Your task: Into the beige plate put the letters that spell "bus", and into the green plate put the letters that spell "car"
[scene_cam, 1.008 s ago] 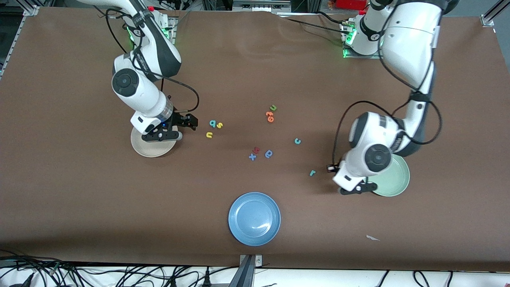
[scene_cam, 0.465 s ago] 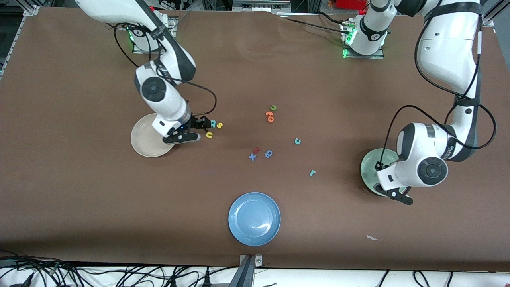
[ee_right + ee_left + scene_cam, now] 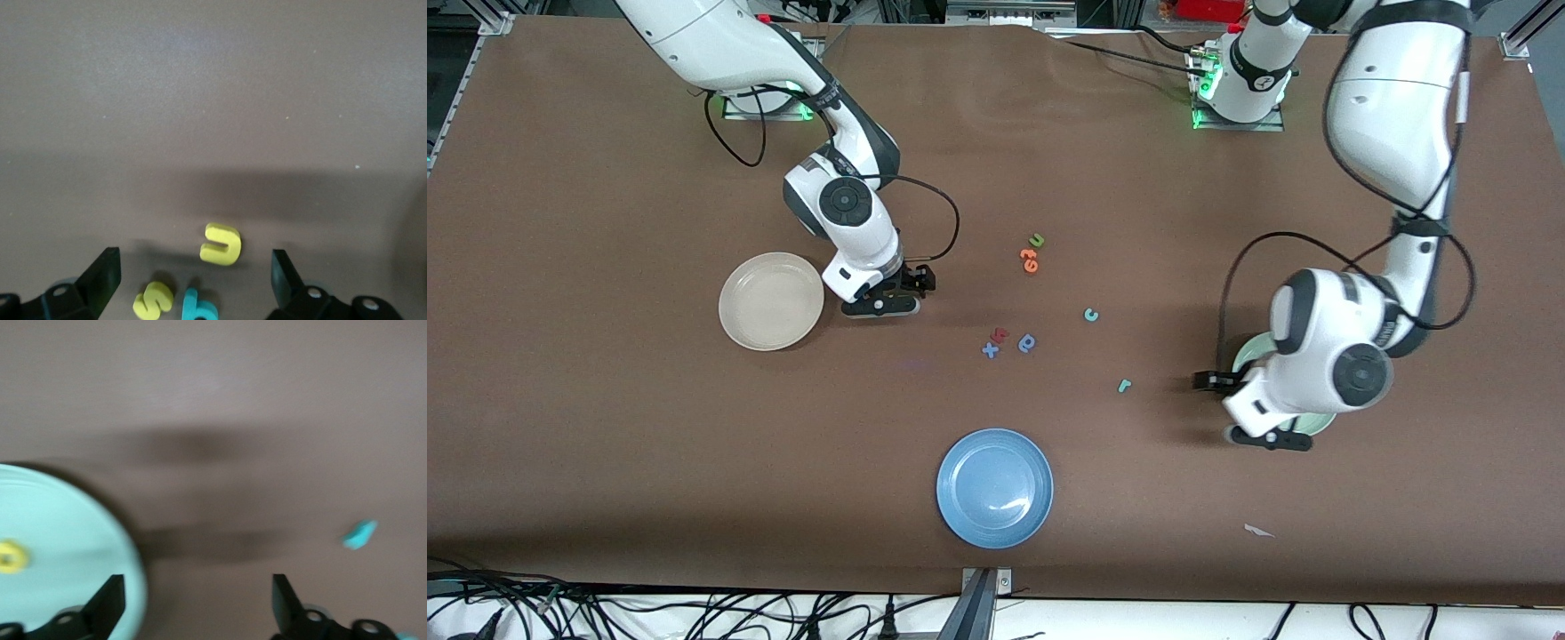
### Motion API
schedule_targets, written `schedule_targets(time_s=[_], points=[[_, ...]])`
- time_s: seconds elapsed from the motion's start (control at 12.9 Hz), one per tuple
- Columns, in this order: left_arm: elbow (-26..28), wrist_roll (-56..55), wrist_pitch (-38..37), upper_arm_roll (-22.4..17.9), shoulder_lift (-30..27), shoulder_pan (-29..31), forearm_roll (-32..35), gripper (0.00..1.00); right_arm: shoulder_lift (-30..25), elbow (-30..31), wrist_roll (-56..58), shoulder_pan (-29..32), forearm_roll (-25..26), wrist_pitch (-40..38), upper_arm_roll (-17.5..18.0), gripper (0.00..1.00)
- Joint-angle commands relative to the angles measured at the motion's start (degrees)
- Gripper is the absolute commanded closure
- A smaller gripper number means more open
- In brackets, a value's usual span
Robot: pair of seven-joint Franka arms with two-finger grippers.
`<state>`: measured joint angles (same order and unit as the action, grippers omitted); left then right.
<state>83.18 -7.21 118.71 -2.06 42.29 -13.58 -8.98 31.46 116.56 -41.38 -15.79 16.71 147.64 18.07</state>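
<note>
A: Your right hand (image 3: 193,280)?
B: Wide open, low over the yellow u (image 3: 221,243), yellow s (image 3: 153,298), teal b (image 3: 199,308), beside your beige plate (image 3: 771,300).
A: Left hand (image 3: 197,603)?
B: Open too, nothing gripped, at the green plate (image 3: 60,567) rim; yellow a (image 3: 11,557) in it. Teal r (image 3: 1124,385), teal c (image 3: 1090,315) on the bench (image 3: 605,444).

Pretty plain setup: one big table covered in a brown mat (image 3: 605,427) that fills nearly the whole front view, smooth and flat near the top edge. Aluminium frame rails (image 3: 1522,36) poke in at the corners. Along the bottom runs a white strip with a tangle of black cables (image 3: 720,613) and a metal bracket (image 3: 985,591) in the middle. There's a small white scrap (image 3: 1258,531), maybe paper, on the mat. Lighting's even, soft shadows.
</note>
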Motion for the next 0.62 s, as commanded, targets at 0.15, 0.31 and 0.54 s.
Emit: schedule_targets(time_s=[0.15, 0.31, 0.54], points=[[-0.66, -23.35, 8.27, -0.76, 2.97, -8.21, -1.39, 0.00, 0.71, -1.16, -0.99, 0.32, 1.48, 0.54, -0.23, 0.03], [-0.39, -29.42, 10.57, -0.76, 4.55, -10.06, -1.30, 0.01, 1.50, -1.16, -0.90, 0.32, 1.92, 1.07, -0.49, 0.06], [-0.39, -32.43, 12.07, -0.76, 5.79, -10.85, -0.95, 0.09, 2.55, -0.55, -0.90, 0.32, 2.45, 3.09, -1.10, 0.08]])
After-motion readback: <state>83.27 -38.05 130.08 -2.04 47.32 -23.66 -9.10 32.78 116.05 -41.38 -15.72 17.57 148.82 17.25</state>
